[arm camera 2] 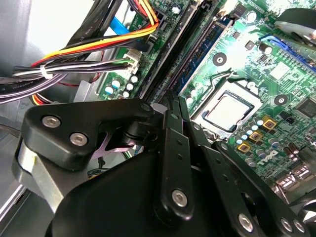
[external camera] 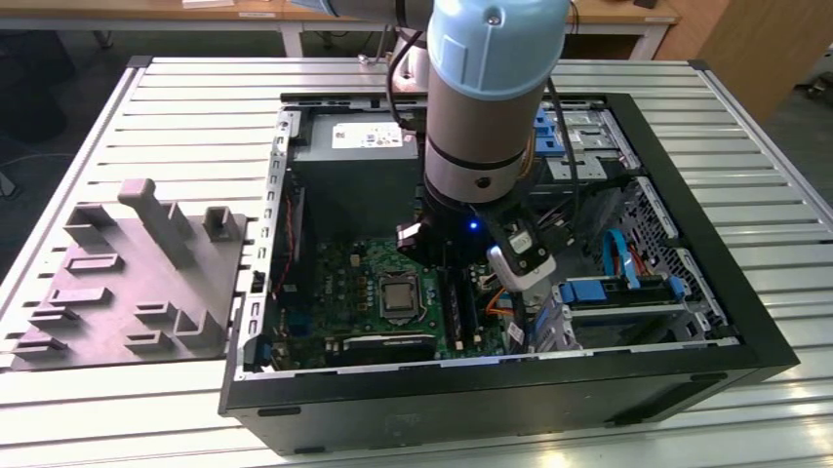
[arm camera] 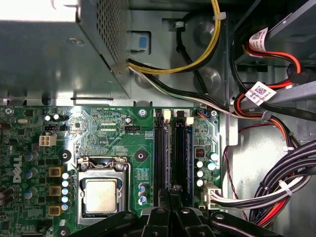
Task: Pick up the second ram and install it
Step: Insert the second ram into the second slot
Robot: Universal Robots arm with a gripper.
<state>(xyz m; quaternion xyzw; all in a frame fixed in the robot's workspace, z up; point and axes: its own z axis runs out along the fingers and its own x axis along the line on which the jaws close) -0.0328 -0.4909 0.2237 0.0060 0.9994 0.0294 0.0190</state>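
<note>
Looking at an open case (external camera: 729, 292) lying on the table (external camera: 195, 88), with the arm (external camera: 495, 88) reaching straight down into it. Got the tool (arm camera: 171, 190) hanging right over the slots (arm camera: 173, 148), just beside the socket (arm camera: 101, 195) on the side facing the cables (arm camera: 276, 192).

Same story in the second wrist view: tool (arm camera 2: 176, 101) tip at the near end of the slots (arm camera 2: 187, 54), socket (arm camera 2: 229, 111) close by. The tool is pressed together, but can't tell whether it's pinching something. Just seeing black links stacked on each other, with the tip lost against the dark slots.

Can't pick out the ram for sure either. Dark on dark down there, and edge-on to both wrist views if at the tip at all. Also hiding the near ends of the slots behind the tool's own body.

From the exterior view, even worse: tool (external camera: 456, 263) mostly buried behind the wrist and a grey-white box bolted to it. Only catching a strip of the slots (external camera: 458, 302) next to the socket (external camera: 394, 292). Well away from the socket, outside the case, spotting a grey tray (external camera: 131, 283) with upright posts on the table.
</note>
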